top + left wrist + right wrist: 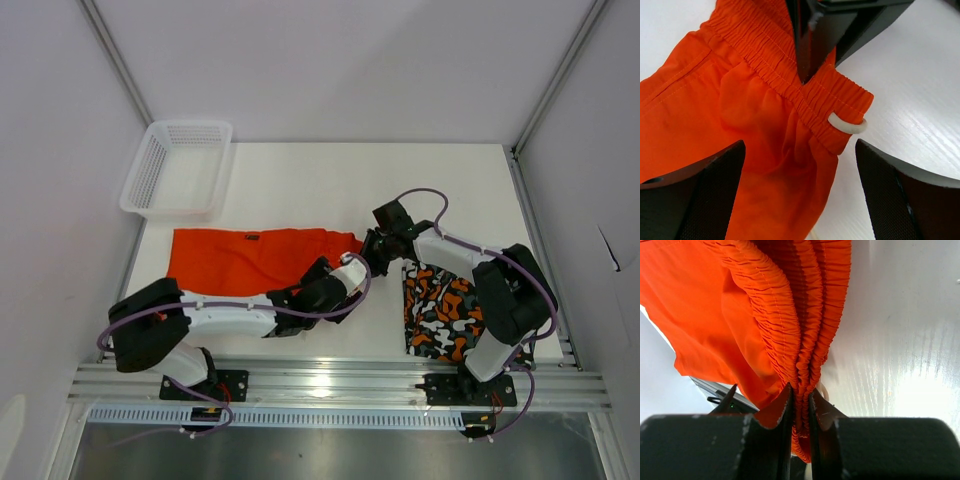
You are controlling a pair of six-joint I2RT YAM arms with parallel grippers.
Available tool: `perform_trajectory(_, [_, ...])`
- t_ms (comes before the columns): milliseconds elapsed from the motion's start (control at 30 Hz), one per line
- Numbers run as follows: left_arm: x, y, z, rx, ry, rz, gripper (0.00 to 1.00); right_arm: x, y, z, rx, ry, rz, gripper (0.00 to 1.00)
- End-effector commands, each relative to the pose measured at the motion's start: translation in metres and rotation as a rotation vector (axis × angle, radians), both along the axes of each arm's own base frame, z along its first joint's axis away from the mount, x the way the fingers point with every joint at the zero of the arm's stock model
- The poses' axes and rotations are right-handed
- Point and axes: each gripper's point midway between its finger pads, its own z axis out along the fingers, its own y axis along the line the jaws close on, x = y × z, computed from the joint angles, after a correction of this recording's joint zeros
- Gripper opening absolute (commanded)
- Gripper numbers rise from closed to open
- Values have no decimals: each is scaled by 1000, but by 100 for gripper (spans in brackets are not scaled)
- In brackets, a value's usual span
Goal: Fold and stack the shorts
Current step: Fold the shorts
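White table — right fingers pinch orange shorts, left fingers spread alongside

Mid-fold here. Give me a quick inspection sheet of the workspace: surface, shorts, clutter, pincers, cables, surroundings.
Surface: white table, glossy, no spills seen.
Job's things: plain bright orange fabric shorts spread at centre-left, right end bunched up; orange, black, white and grey patterned fabric shorts in a compact rectangle at right, partly under the right arm.
Clutter: white plastic mesh basket at the far left corner, nothing seen inside.
Grippers: left pincer open, fingers either side of the elastic waistband end, near the white drawstring loop; right pincer shut on the bunched waistband.
Cables: purple cables loop along both arms, no snag seen.
Surroundings: white enclosure walls; aluminium rail at the near edge.
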Motion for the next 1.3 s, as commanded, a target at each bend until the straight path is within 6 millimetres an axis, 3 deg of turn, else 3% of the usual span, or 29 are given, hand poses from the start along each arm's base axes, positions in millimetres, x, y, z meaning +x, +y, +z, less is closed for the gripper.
perform_trajectory(0, [10,-21,16,-13,-93,-6,92,0,5,19,34,0,-1,0])
perform_trajectory(67, [13,-30,16,-17,-97,-11,92,-1,7,20,51,12,-2,0])
perform_trajectory(267, [17,-31,-1,12,-106,13,83,-5,12,25,90,29,2,0])
perform_trajectory(367, [23,-28,-1,9,-131,46,61,-6,14,28,106,24,4,0])
perform_trajectory(400, [24,-28,-2,12,-136,54,46,-7,14,29,114,27,6,0])
perform_trajectory(467, [25,-26,-4,11,-144,66,34,-7,15,30,127,20,7,0])
perform_trajectory(567, [25,-25,-7,4,-151,70,1,-8,15,30,155,11,4,0])
perform_trajectory(667, [25,-23,-8,-17,-158,75,0,-9,15,29,168,8,1,6])
perform_trajectory(733, [24,-19,-9,-24,-161,80,0,-7,16,30,178,-7,8,17])
perform_trajectory(833, [24,-13,-5,-55,-177,100,0,-3,11,31,170,-42,-15,61])
perform_trajectory(900, [24,-11,-1,-80,-188,110,0,-3,9,30,178,-55,-32,79])
perform_trajectory(1267, [20,-8,12,-157,-191,109,0,7,20,25,271,-51,-47,85])
